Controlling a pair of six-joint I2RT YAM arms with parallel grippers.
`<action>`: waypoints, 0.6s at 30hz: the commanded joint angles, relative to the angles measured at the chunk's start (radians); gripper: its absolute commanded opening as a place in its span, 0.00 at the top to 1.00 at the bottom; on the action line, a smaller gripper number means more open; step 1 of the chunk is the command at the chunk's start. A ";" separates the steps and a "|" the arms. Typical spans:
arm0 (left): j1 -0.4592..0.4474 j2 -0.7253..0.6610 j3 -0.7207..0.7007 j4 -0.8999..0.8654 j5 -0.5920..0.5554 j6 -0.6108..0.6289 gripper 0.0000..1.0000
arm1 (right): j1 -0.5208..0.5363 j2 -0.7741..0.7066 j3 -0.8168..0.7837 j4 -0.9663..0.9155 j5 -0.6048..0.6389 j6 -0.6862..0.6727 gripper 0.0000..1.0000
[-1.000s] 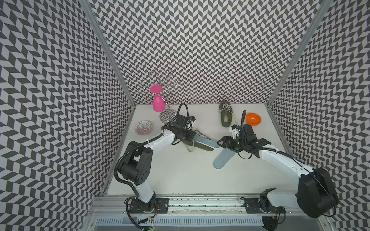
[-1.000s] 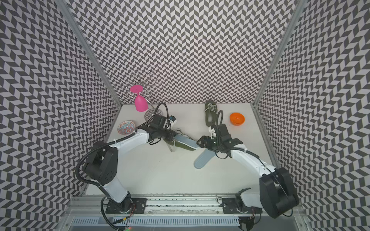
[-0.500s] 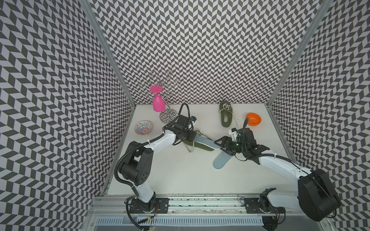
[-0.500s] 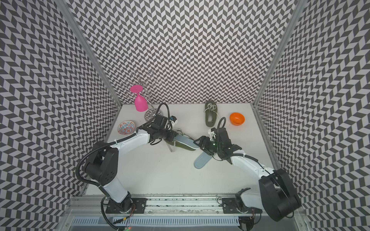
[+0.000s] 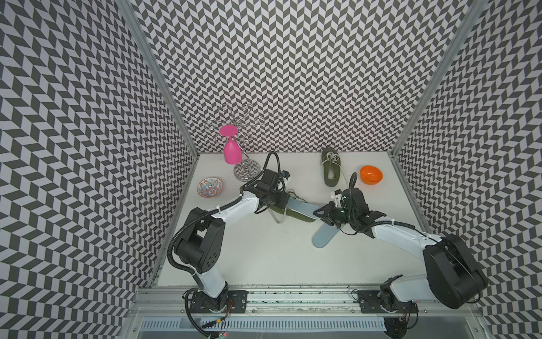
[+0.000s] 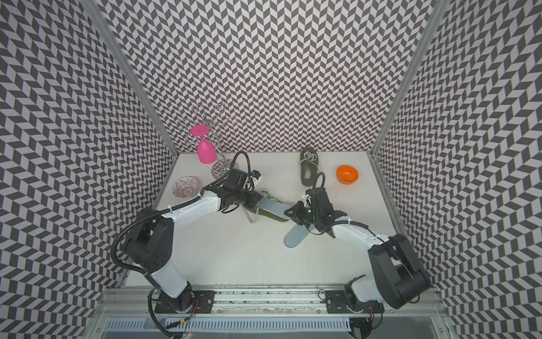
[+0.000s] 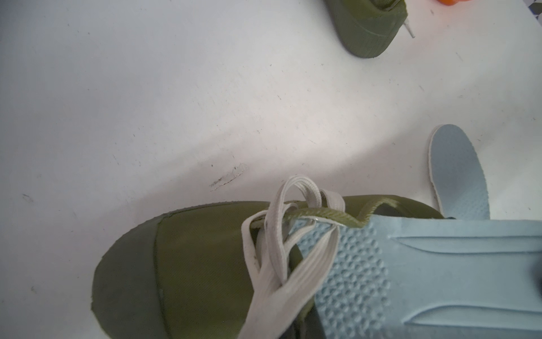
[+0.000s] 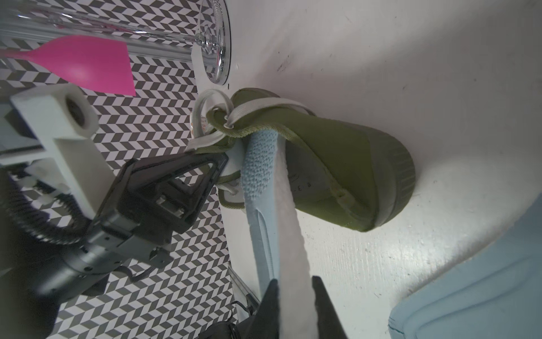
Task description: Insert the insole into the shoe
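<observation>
An olive green shoe [image 5: 296, 218] [image 6: 269, 217] lies mid-table, toe toward the left arm. A light blue insole [image 5: 302, 207] [image 6: 272, 207] is pushed partway into its opening, bumpy side up [image 7: 440, 270], with the heel end sticking out. My left gripper [image 5: 281, 202] [image 8: 217, 167] is shut on the shoe at the tongue and white laces [image 7: 281, 264]. My right gripper [image 8: 293, 281] [image 5: 321, 215] is closing on the insole's [image 8: 278, 223] free end, one black finger on each face. The shoe's heel [image 8: 352, 164] rests on the table.
Another blue insole [image 5: 324, 239] [image 6: 294, 239] lies flat under my right wrist. A matching shoe [image 5: 331, 173] sits at the back, beside an orange bowl [image 5: 371, 174]. At back left stand a patterned bowl [image 5: 209, 187] and a wire rack [image 5: 246, 173] holding a pink glass [image 5: 231, 149].
My right gripper slid left to the insole's protruding end and is closing on it; it was open a second ago. The left arm and shoe have stayed put.
</observation>
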 commanded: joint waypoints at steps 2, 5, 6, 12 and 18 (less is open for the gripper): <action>-0.011 -0.082 0.003 0.084 0.096 0.011 1.00 | 0.003 0.043 0.082 -0.022 0.058 -0.091 0.90; -0.011 -0.094 -0.001 0.078 0.132 0.010 1.00 | 0.006 0.063 0.135 -0.040 0.063 -0.125 0.91; -0.010 -0.098 -0.007 0.087 0.149 0.009 1.00 | 0.008 0.075 0.153 -0.043 0.066 -0.135 0.91; 0.041 -0.078 -0.006 0.076 0.202 -0.055 1.00 | 0.059 0.089 0.215 -0.099 0.095 -0.208 0.93; 0.084 -0.059 0.000 0.058 0.348 -0.057 1.00 | 0.075 0.101 0.152 -0.024 0.174 -0.299 0.95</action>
